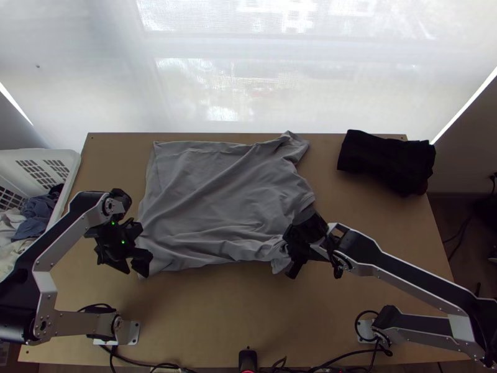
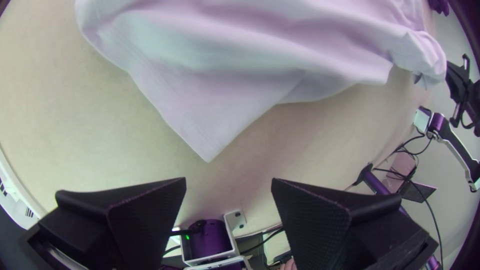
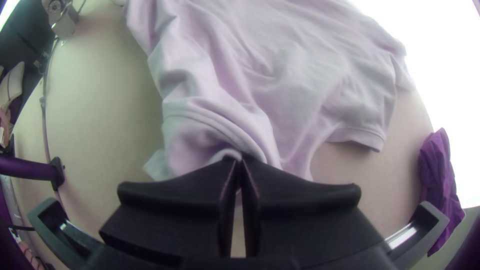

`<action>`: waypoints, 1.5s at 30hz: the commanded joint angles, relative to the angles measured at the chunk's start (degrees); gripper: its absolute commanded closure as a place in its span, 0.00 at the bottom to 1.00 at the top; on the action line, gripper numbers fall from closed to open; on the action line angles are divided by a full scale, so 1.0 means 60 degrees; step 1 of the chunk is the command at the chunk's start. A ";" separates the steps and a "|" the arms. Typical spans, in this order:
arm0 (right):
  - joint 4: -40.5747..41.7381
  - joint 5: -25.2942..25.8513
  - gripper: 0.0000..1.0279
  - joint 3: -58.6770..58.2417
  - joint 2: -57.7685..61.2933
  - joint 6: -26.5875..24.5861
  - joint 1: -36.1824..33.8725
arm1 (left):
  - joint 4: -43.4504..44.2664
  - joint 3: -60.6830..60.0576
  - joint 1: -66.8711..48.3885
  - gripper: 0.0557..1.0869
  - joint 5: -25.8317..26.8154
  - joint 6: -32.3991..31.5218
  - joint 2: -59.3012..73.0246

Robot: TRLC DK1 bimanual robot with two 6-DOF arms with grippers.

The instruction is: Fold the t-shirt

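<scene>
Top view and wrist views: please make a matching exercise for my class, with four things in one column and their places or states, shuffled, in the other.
1. Basket
2. Bundled cloth
3. Left gripper
4. Right gripper

A. Shut on the t-shirt
B. Near the far right corner of the table
C. Open, holding nothing
D. White, at the table's left edge

Pairs: 1-D, 2-B, 3-C, 4-A

Your left arm (image 1: 65, 236): silver-grey side plates (image 1: 45, 292), black sections between, small screws. Your right arm (image 1: 413, 287): same silver-and-black build, thin black cable (image 1: 356, 320) looped beside base. Your left gripper (image 1: 135, 272): tiny green lights (image 1: 123, 242), wide black wedge-shaped fingers (image 2: 320, 215), finely textured inner faces. Your right gripper (image 1: 289, 251): smooth-backed black fingers.
</scene>
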 commanded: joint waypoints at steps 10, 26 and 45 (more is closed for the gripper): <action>-0.0177 0.0020 0.97 0.0287 0.0031 0.0157 -0.0560 | 0.2407 -0.1246 -0.0927 0.38 -0.1069 -0.0283 0.0265; -0.1261 0.0020 0.97 0.0214 -0.1097 -0.0077 -0.1087 | 0.1968 -0.0294 0.0216 0.97 -0.0264 0.0801 -0.0687; -0.5787 -0.0742 0.97 0.0785 -0.4217 -0.0180 -0.0999 | -0.0991 0.0863 0.2604 0.97 -0.0352 0.2602 -0.1639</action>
